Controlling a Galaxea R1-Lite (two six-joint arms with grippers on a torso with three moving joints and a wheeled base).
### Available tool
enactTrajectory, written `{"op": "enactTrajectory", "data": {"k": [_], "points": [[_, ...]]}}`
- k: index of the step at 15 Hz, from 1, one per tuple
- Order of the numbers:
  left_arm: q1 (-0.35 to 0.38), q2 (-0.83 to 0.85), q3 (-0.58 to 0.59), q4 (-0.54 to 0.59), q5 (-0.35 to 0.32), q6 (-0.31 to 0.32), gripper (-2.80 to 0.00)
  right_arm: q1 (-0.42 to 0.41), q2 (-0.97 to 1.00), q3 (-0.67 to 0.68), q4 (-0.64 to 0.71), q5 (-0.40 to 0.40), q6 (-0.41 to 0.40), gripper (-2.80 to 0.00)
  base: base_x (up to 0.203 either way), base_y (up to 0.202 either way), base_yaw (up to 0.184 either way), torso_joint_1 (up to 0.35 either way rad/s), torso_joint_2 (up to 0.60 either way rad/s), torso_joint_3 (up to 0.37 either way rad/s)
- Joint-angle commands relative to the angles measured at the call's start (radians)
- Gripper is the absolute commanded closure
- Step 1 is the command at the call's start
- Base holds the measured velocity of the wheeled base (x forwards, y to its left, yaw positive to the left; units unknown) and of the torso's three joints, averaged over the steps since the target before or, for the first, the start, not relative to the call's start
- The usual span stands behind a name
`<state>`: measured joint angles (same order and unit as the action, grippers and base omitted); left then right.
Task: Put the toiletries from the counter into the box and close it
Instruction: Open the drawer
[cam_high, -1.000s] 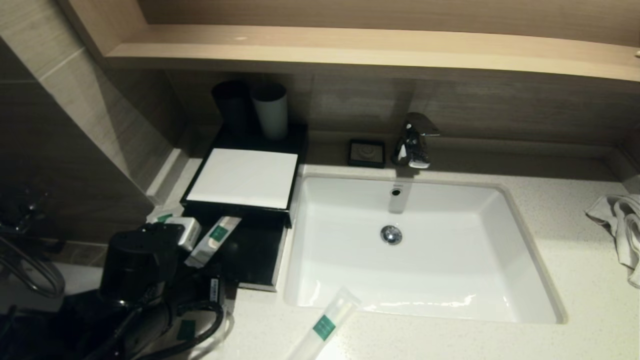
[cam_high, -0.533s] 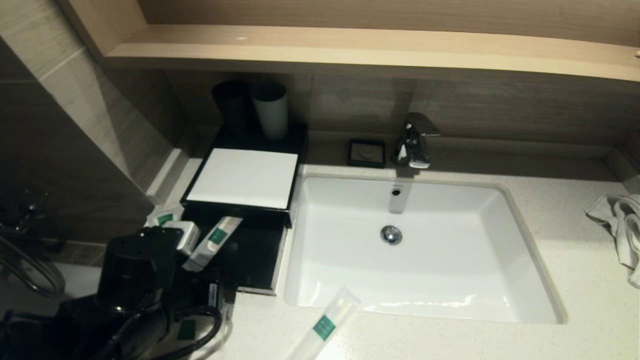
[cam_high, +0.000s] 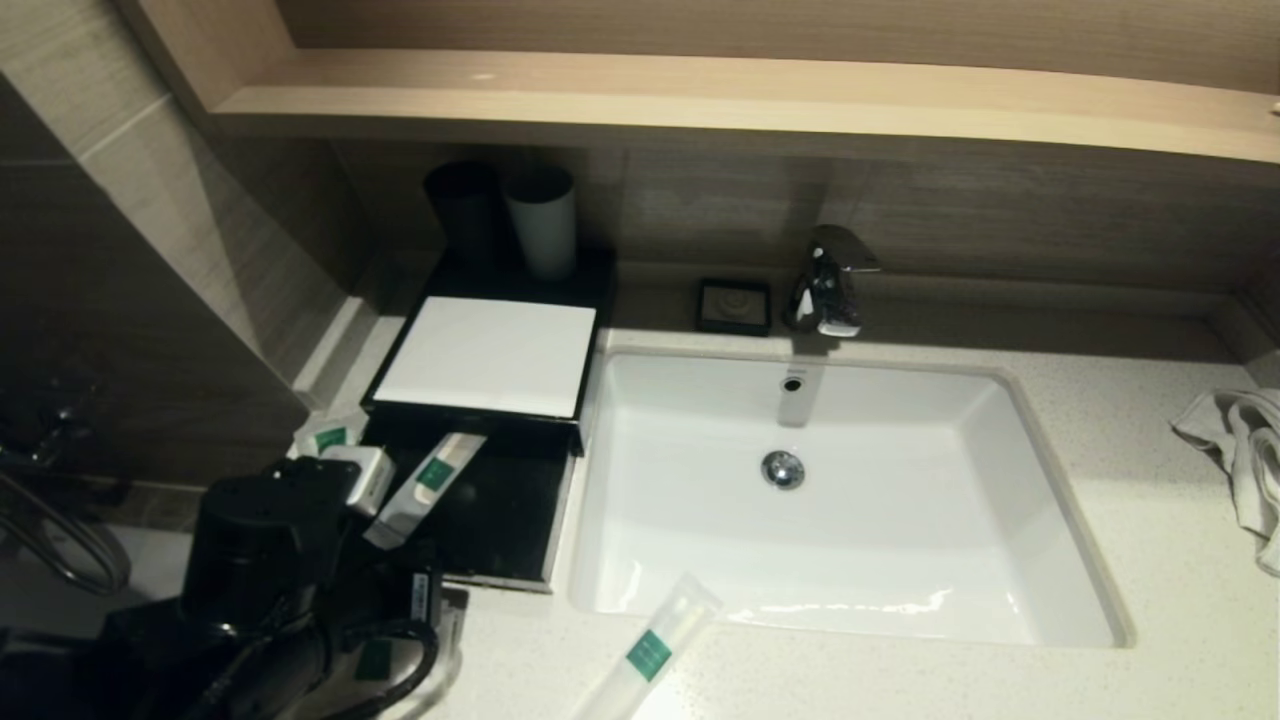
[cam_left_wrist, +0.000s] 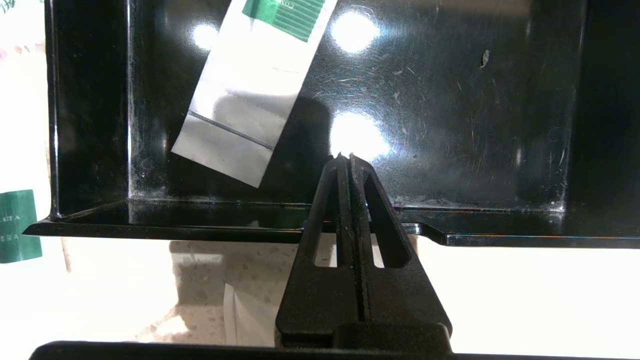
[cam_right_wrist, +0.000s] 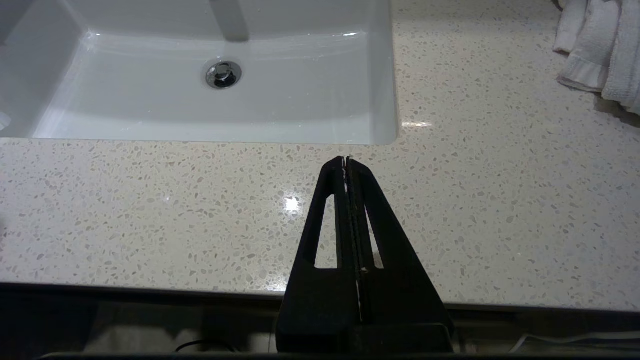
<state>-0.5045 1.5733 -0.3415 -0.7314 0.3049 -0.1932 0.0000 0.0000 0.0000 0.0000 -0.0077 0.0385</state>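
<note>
The black box with a white top stands left of the sink, its drawer pulled out toward me. A white sachet with a green label lies slanted in the drawer against its left wall, as the left wrist view also shows. My left gripper is shut and empty, its tips just past the drawer's front lip; the arm is at the lower left. A small white packet lies left of the drawer. A white tube lies on the counter's front. My right gripper is shut over the bare counter.
The white sink fills the middle, with the tap and a black soap dish behind it. A black cup and a white cup stand behind the box. A white towel lies at the right edge.
My left arm has drawn back toward the counter's front. The drawer's front edge and the sachet have shifted slightly the same way.
</note>
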Motion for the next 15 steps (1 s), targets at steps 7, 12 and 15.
{"op": "enactTrajectory", "data": {"k": [7,12,15], "points": [[0.001,-0.100,-0.053,-0.013,0.002,-0.002,0.00,0.000,0.000,0.000,0.000,0.000,0.000,0.00,0.000,0.000,0.000,0.000,0.00,0.000],[0.000,-0.232,-0.068,0.017,-0.002,0.003,0.00,0.000,0.000,0.000,0.000,0.000,0.000,0.00,0.000,0.000,0.000,0.000,0.00,0.000],[-0.001,-0.327,-0.095,0.187,-0.062,0.004,0.00,-0.001,0.000,0.000,0.000,0.000,0.000,0.00,0.000,0.000,0.000,0.000,0.00,0.000]]}}
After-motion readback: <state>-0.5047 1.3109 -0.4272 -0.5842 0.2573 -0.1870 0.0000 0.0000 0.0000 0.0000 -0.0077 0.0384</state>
